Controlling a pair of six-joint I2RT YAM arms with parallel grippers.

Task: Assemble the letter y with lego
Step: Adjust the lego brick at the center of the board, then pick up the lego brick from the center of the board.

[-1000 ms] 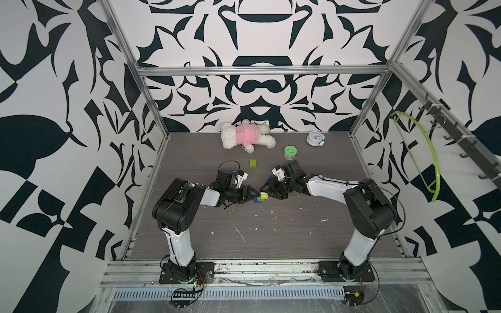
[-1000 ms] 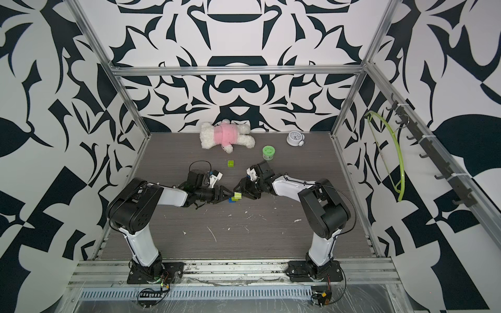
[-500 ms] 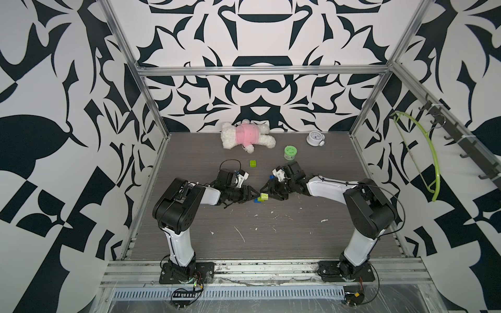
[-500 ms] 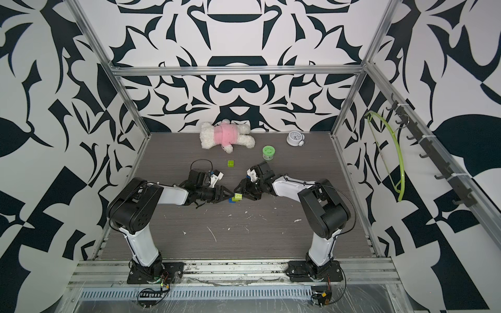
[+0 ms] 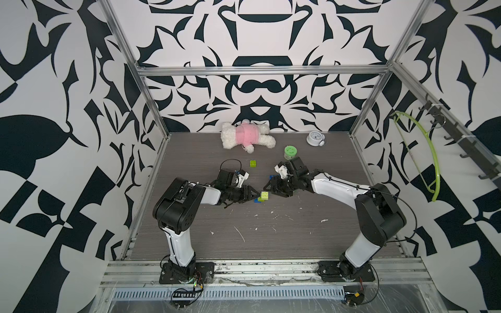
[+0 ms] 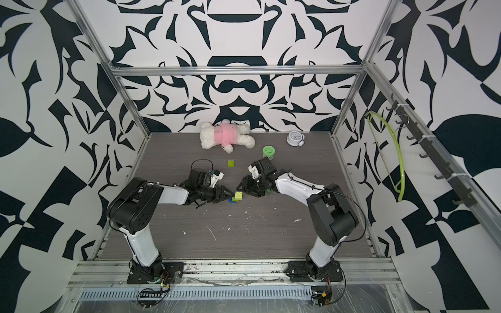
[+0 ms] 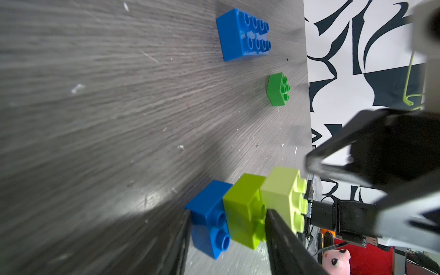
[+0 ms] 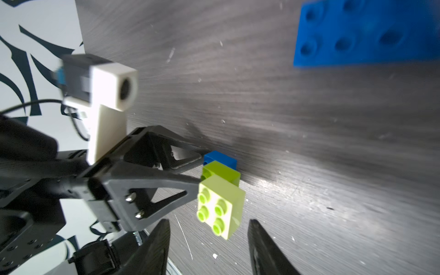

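left claw (image 7: 227, 212): jaws part spread, one on either side of the stack's lower two bricks; pinching or only flanking, cannot tell
right claw (image 8: 209, 220): jaws spread, touching nothing, empty
stack (image 5: 262, 196): stands on the table (image 5: 271, 244) between the two claws' tips
stack look: small blue brick (image 7: 209, 214) at the bottom, lime green brick (image 7: 242, 209) on it, pale yellow brick (image 7: 281, 190) on top. Each is stepped sideways, so some lower studs are bare. Glossy hard plastic
pale yellow vs right claw: just ahead of its fingertips, lined up with the gap, not touching
loose lego: wide blue brick (image 7: 240, 35) and dark green brick (image 7: 277, 89) lie ahead of the left claw, well apart. Second lime green brick (image 5: 253, 163) lies off to the left claw's far side
progress: no Y yet, probably stem only, arms missing
risk 1: the stepped top brick has only a partial stud hold, so an off-centre push from the right claw could pop it off
risk 2: the left claw's upper finger sits at the lime/yellow join, so a squeeze there could pry the bricks apart or tip the stack
risk 3: the claws' tips are very near each other, so the fingers could clash
risk 4: slick plastic could slip if pinched on an edge
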